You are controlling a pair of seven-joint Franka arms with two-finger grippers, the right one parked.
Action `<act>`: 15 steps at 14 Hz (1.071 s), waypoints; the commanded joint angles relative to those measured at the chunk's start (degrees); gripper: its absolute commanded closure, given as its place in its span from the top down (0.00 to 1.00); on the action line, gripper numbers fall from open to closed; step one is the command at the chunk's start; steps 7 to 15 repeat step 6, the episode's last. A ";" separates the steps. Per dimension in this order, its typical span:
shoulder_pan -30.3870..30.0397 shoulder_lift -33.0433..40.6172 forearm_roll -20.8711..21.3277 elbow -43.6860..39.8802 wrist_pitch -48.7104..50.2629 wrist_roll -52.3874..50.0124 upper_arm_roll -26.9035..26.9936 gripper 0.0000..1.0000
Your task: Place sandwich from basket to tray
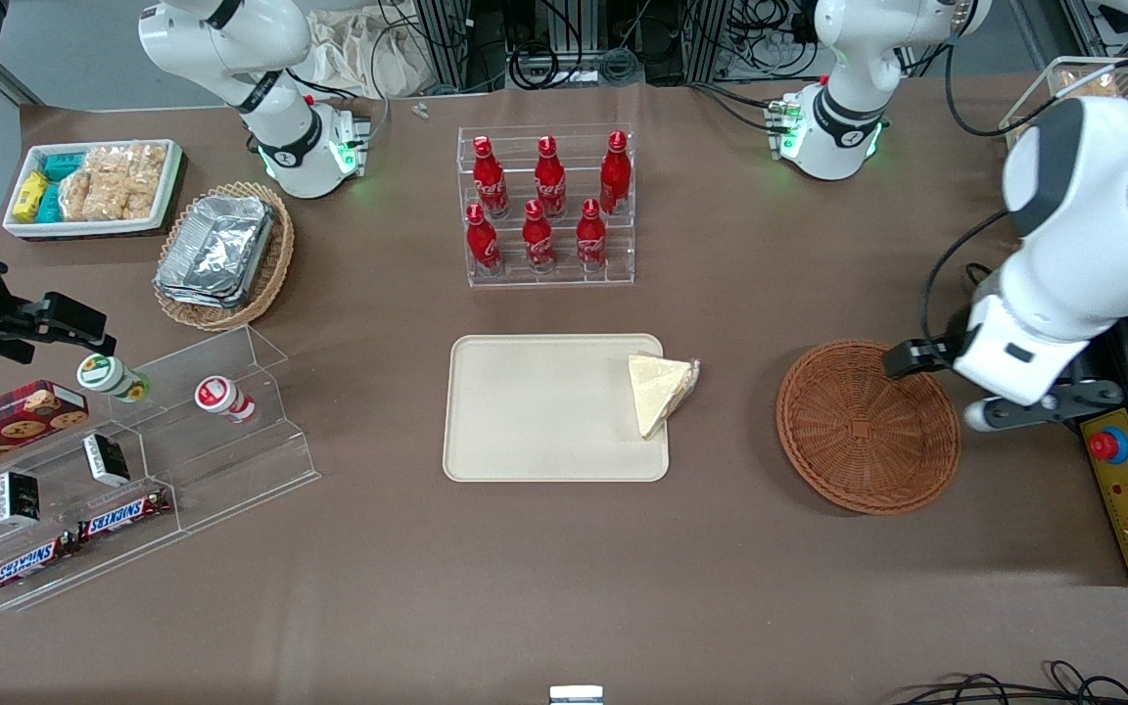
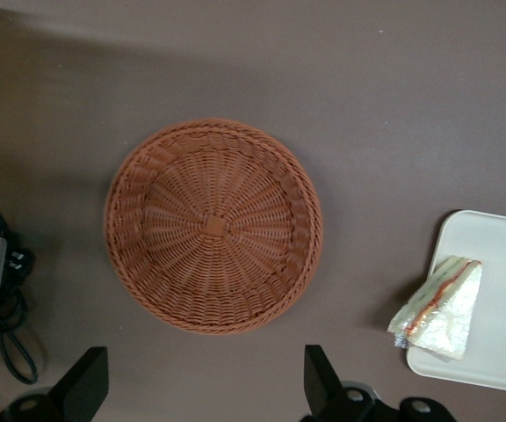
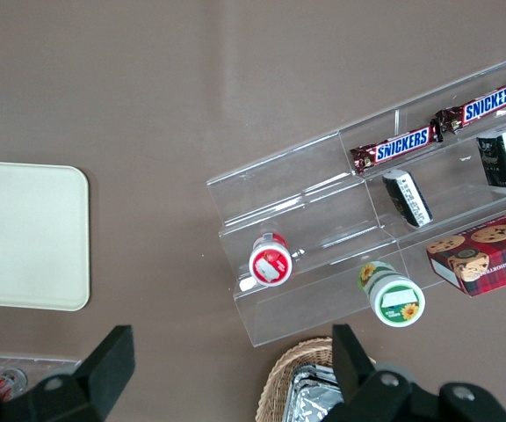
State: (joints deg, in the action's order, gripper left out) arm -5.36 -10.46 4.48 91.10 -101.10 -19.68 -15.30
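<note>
sandwich [image 1: 660, 393]: sitting on the tray [image 1: 535, 411] at the edge nearest the basket, one wrapped corner poking out over the rim. So it's well off to the side of the gripper, toward the parked arm's end of the table.

gripper [image 2: 202, 387]: hanging above the basket's [image 1: 863, 431] working-arm edge, fingers [image 2: 84, 380] spread wide, nothing between them.

basket: directly under the gripper, and nothing lies in it. Sits between the gripper and the tray.

front view only: the whole spread. You get the clear rack of red cola bottles [image 1: 546, 204], farther from the camera than the tray, and the working arm bulking over the basket rim.

left wrist view only: straight down into the weave of the basket [image 2: 213, 227], plus the orange-red filling stripe on the sandwich [image 2: 438, 305], which the front view barely shows.

right wrist view only: Snickers bars [image 3: 439, 125] on a clear stepped stand, and one bare end of the tray [image 3: 25, 237].
</note>
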 commanded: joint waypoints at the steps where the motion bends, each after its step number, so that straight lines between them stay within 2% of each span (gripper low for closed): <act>1: -3.25 2.89 -1.40 2.15 0.55 6.64 -0.61 1.00; 5: -5.81 3.08 -1.40 -0.48 3.62 15.00 -0.52 1.00; 6: -5.81 2.38 -1.40 -2.66 3.97 15.37 -0.52 1.00; 15: -5.81 2.38 -1.40 -2.66 3.97 15.37 -0.52 1.00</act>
